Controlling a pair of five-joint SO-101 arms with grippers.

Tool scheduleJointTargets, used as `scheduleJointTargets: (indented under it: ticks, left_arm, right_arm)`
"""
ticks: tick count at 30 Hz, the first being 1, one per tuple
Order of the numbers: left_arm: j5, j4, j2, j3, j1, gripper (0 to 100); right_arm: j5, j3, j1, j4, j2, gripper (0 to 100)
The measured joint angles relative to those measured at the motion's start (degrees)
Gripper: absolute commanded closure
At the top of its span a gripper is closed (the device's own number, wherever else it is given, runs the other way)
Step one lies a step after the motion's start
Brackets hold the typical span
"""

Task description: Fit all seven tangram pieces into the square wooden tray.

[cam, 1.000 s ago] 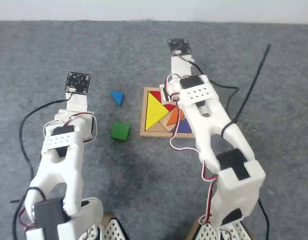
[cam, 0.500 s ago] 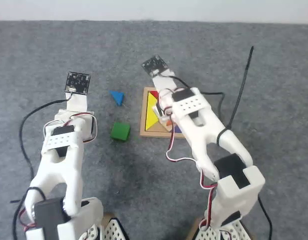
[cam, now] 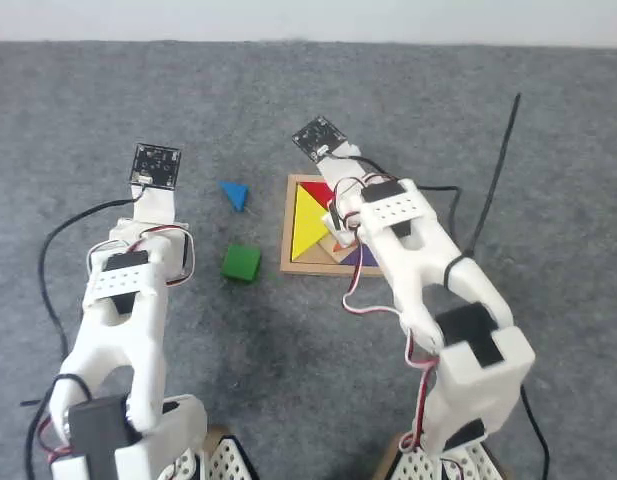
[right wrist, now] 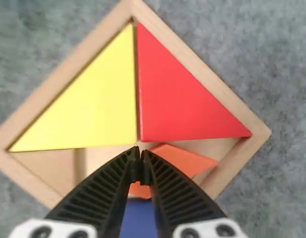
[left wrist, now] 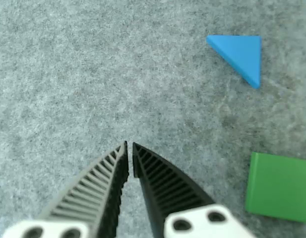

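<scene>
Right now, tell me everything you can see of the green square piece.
The green square is a thick, matte, solid-coloured block, perhaps painted wood, with crisp edges. It lies flat on the grey carpet, outside the tray, just off its left rim and nearer the arms than the blue triangle. Only the carpet touches it.

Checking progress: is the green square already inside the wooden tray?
No, the green square lies on the carpet beside the tray, outside its rim.

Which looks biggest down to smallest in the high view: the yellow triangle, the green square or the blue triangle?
1. yellow triangle, clearly largest
2. green square
3. blue triangle, smallest
</scene>
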Motion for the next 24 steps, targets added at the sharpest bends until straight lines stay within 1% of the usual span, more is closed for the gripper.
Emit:
scheduleJointTargets:
  ticks: [8, 13, 19, 24]
  left_arm:
    - [0.0, 0.0, 0.0, 0.0, 0.0, 99]
    - [0.0, 0.0, 0.0, 0.0, 0.0, 99]
    - [0.0, 0.0, 0.0, 0.0, 0.0, 99]
    - [0.0, 0.0, 0.0, 0.0, 0.0, 99]
  right_arm:
    - [4.0, -15.9, 0.1, 13.5, 9.9, 99.1]
    - [8.1, -21.9, 1.8, 18.9, 12.7, 99.1]
    - [12.7, -24.4, 5.2, 20.6, 13.2, 99.1]
    - [12.5, -25.4, 6.8, 18.1, 13.2, 99.1]
